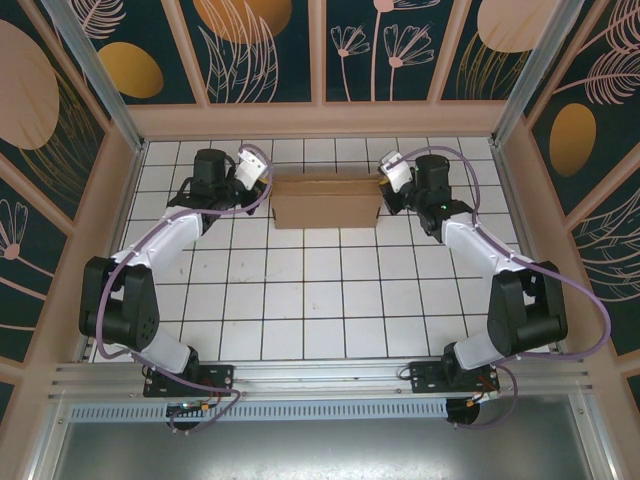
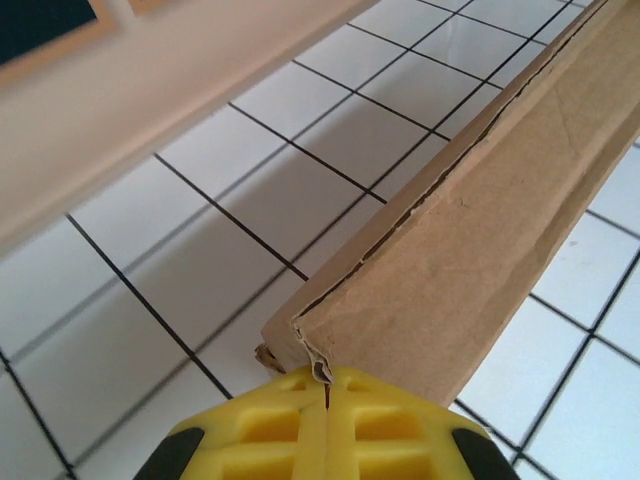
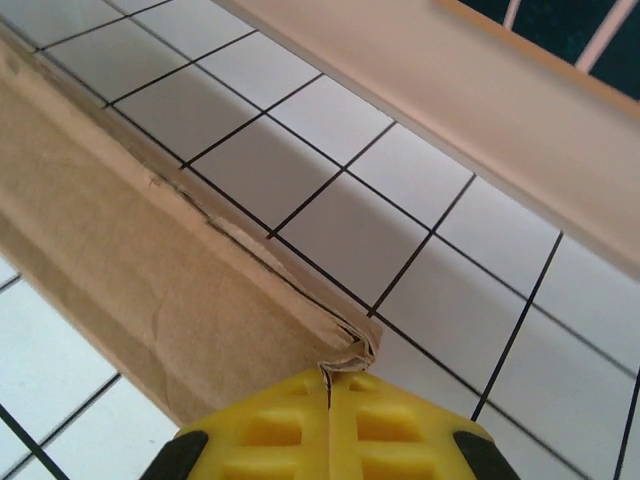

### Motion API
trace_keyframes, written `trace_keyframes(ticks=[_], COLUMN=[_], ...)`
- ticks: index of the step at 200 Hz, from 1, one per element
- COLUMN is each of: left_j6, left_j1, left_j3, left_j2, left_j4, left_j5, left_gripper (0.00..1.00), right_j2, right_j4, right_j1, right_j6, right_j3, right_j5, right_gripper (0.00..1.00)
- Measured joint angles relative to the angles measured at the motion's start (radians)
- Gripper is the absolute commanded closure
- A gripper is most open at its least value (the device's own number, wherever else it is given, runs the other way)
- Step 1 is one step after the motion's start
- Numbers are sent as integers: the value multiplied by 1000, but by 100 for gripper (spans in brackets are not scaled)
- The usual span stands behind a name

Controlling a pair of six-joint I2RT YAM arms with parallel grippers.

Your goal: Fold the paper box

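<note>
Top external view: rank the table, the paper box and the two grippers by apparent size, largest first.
1. table
2. paper box
3. left gripper and right gripper, each pinching a box end: they look alike, so unranked.

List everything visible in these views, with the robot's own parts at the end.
paper box: 1, brown cardboard, far middle of the table, a gripper at each end
table: 1, white tiles with black grid lines, under the box and arms
wall panels: several, dark teal with tan plant motifs, around the table
frame rail: 1, pale beige, along the table's far edge
metal rail: 1, silver, near edge by the arm bases
arms: 2, black and white, reaching to the box from either side
left gripper: 1, yellow fingers, shut on the box's left corner
right gripper: 1, yellow fingers, shut on the box's right corner
</note>
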Motion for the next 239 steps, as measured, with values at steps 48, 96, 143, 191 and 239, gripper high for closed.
trace_keyframes(ticks=[48, 96, 143, 191, 239], left_j6=[-232, -377, -441, -471, -492], left_j1=[-6, -10, -10, -11, -11], left_j3=[121, 278, 367, 389, 417], left_j2=[61, 141, 194, 201, 216], left_j4=[-114, -272, -351, -384, -404], left_j5=[-32, -61, -67, -66, -67], left_gripper=[100, 100, 100, 100, 100], right_j2=[2, 90, 160, 187, 185], right_j4=[-89, -254, -388, -447, -442], right_j1=[17, 21, 19, 19, 19], right_j6=[198, 381, 483, 531, 530], right_j3=[66, 280, 382, 400, 393], right_j5=[43, 60, 59, 51, 58], right_gripper=[100, 100, 100, 100, 100])
